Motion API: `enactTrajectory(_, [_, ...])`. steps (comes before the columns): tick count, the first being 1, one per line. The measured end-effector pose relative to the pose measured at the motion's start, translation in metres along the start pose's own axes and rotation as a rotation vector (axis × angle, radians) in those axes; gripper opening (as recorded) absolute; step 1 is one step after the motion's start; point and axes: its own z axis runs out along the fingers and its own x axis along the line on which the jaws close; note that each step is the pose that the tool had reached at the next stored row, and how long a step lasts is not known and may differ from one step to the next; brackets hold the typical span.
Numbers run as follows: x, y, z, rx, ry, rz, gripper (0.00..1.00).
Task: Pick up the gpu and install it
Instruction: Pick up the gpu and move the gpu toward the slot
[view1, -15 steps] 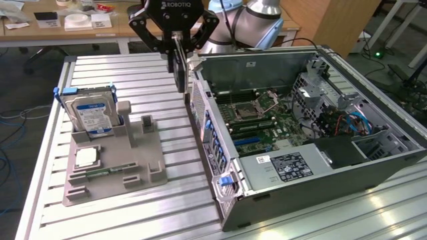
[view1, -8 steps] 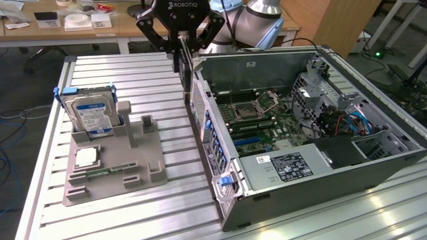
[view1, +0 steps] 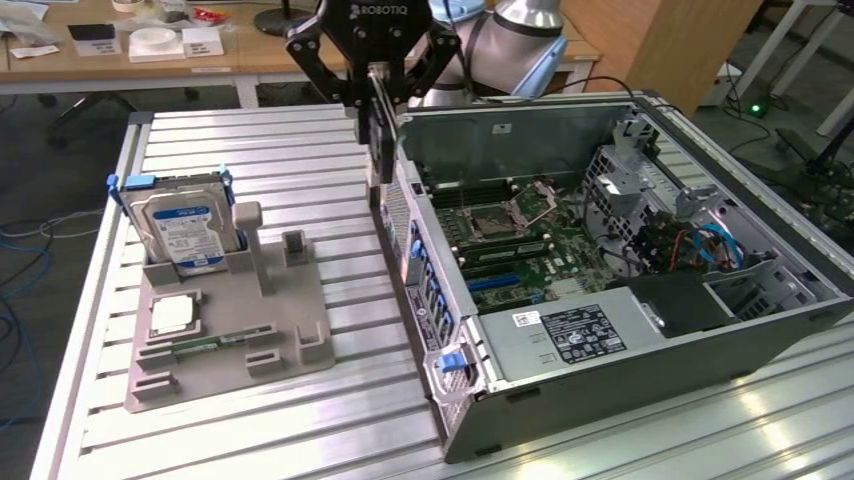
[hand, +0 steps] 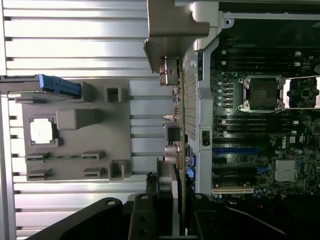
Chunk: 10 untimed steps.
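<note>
Exterior view: high, set back, angled down onto the open computer case (view1: 601, 395) and the grey holder (view1: 227, 300) beside it. Wrist view: close above the case's port wall, facing straight down past the gripper (hand: 176, 200). Shared: holder, motherboard (view1: 534, 250).

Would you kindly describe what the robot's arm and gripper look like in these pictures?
The gripper is black, with white ROBOTIQ lettering across its body and two fingers built from jointed bar linkages with visible pivot pins. The arm behind it is smooth and silver-grey, with a rounded joint housing.
</note>
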Motion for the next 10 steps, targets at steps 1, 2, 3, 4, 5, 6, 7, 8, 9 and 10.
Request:
enactTrajectory(1, [-0.001,0.0,0.0,0.0,0.0,0.0,0.28])
enactTrajectory(2, [-0.003,0.0001,0.0001,0.0,0.0001,0.0,0.28])
enactTrajectory(3, [-0.004,0.0001,0.0001,0.0,0.0,0.0,0.28])
enactTrajectory(4, [-0.005,0.0001,0.0002,0.0,0.0,0.0,0.28])
enactTrajectory(5, [-0.006,0.0002,0.0002,0.0001,0.0,0.0,0.28])
enactTrajectory(6, [-0.008,0.0002,0.0003,0.0001,0.0001,0.0,0.28])
enactTrajectory(7, [-0.009,0.0002,0.0004,0.0,0.0,0.0,0.28])
enactTrajectory(8, [-0.01,0.0003,0.0004,0.0001,0.0,0.0,0.28])
enactTrajectory(9, [-0.012,0.0003,0.0004,0.0001,0.0001,0.0,0.28])
enactTrajectory(10, [-0.013,0.0003,0.0005,0.0001,0.0001,0.0,0.28])
